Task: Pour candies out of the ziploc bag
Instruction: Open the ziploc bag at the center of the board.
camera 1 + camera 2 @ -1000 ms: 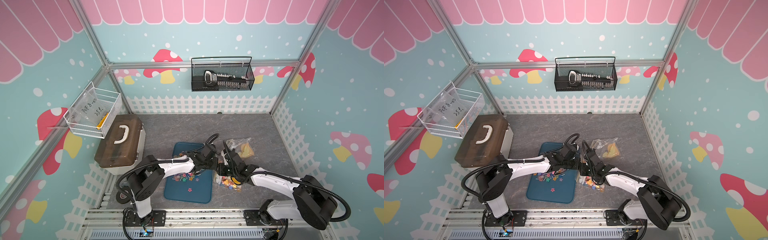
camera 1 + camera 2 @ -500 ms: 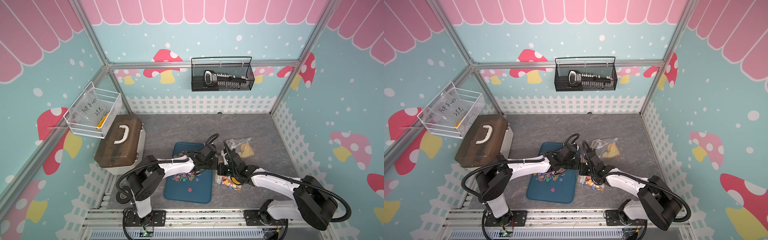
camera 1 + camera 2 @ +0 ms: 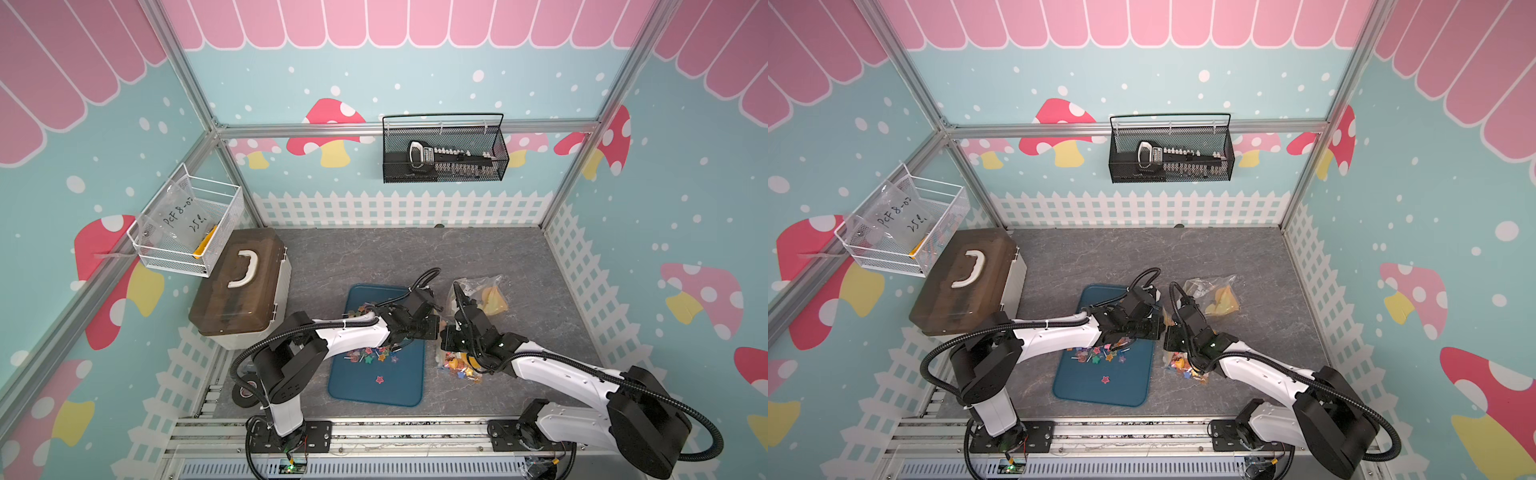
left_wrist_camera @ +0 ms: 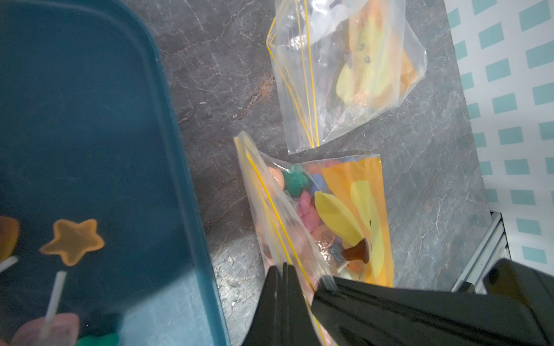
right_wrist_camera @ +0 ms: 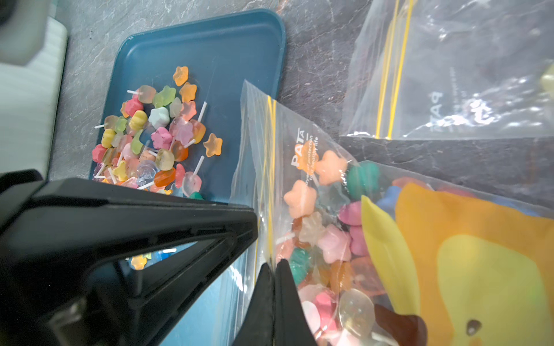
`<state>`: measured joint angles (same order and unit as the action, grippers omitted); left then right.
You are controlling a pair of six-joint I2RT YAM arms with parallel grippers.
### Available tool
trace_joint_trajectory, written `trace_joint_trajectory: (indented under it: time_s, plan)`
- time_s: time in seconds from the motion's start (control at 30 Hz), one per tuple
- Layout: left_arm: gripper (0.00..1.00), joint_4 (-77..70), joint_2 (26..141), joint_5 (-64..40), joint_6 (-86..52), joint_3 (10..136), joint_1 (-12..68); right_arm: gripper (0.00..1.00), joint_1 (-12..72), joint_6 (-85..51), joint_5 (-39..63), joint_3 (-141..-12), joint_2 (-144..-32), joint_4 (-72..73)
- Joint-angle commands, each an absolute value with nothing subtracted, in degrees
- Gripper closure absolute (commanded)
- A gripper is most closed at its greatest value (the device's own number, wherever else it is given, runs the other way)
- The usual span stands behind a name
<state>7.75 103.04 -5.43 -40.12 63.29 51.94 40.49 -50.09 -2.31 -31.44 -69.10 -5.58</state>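
Note:
The clear ziploc bag (image 3: 457,368) (image 4: 329,209) (image 5: 299,155) lies on the grey table just right of the blue tray (image 3: 376,390) (image 5: 209,45). It holds coloured candies (image 5: 323,233) and an orange card with a yellow duck (image 5: 479,269). More candies (image 3: 370,357) (image 5: 156,134) lie heaped on the tray. My left gripper (image 3: 435,328) (image 4: 283,268) is shut on one lip of the bag's mouth. Right beside it, my right gripper (image 3: 446,333) (image 5: 274,265) is shut on the other lip. An orange star candy (image 4: 72,239) lies apart on the tray.
A second clear bag (image 3: 486,297) (image 4: 344,75) with a yellow duck lies behind the candy bag, close to both grippers. A brown-lidded box (image 3: 241,282) stands at the left. A roll of black tape (image 3: 245,395) lies by the left arm's base.
My right gripper has closed on the bag's lip. Both arms have stayed almost where they were, and the bag has not shifted.

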Motion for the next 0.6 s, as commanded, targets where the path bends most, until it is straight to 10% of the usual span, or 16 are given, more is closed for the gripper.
trace_joint_trajectory:
  time_s: [0.0,0.57]
  plan:
    - [1.00,9.4,100.4,-3.0,-40.1,62.3,51.7,1.00,40.2,-51.3,-8.4,-31.0,-68.6,-11.1]
    - [1.00,12.0,96.4,-3.5,-38.5,61.7,51.5,1.00,40.0,-50.5,-13.1,-30.4,-62.1,-14.0]
